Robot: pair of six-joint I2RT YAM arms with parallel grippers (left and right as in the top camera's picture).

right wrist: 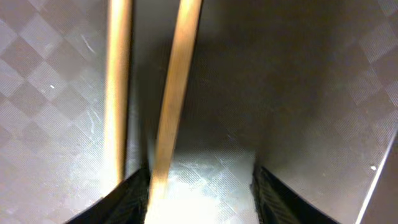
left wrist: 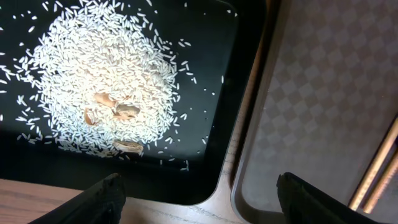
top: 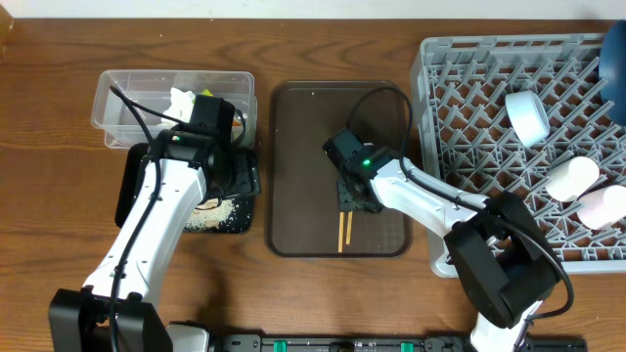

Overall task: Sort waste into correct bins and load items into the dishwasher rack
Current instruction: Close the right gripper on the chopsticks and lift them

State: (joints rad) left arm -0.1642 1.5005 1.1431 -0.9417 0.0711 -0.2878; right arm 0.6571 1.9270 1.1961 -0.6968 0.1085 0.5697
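Two chopsticks parallel, lengthwise on tray

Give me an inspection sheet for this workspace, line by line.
Surface: brown wooden table.
Job's things: loose white rice grains in shallow black rectangular tray; crumpled white tissue in clear rectangular plastic tub; thin wooden chopsticks on brown serving tray; light blue bowl, pale green-white cup, pink cup in large grey plastic rack.
Clutter: brown scraps among the rice.
Grippers: left gripper open above black tray's edge; right gripper open, low over chopsticks.
Cables: black cable along each arm.
Surroundings: nothing seen.
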